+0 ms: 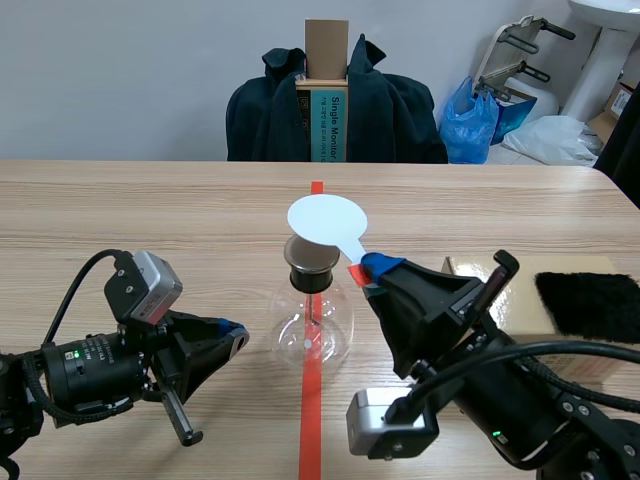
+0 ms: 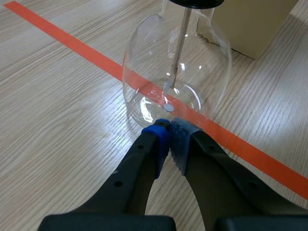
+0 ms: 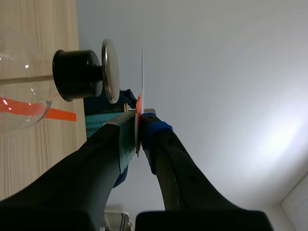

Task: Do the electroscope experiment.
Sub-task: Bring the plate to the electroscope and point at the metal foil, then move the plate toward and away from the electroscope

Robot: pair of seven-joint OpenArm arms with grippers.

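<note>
The electroscope, a round glass flask (image 1: 312,330) with a black stopper (image 1: 311,268) and a metal disc on top, stands on the red tape line at mid table. My right gripper (image 1: 368,272) is shut on the handle of a white paddle disc (image 1: 327,219), held just above the metal top plate (image 3: 110,70). In the right wrist view the paddle (image 3: 142,82) shows edge-on, a small gap from the plate. My left gripper (image 2: 169,130) is shut on nothing, its fingertips a little to the left of the flask (image 2: 175,67), whose inner rod is visible.
A tan box (image 1: 530,295) with a black fur cloth (image 1: 588,304) on it lies at the right behind my right arm. A chair draped with a dark jacket (image 1: 335,105) stands beyond the table's far edge.
</note>
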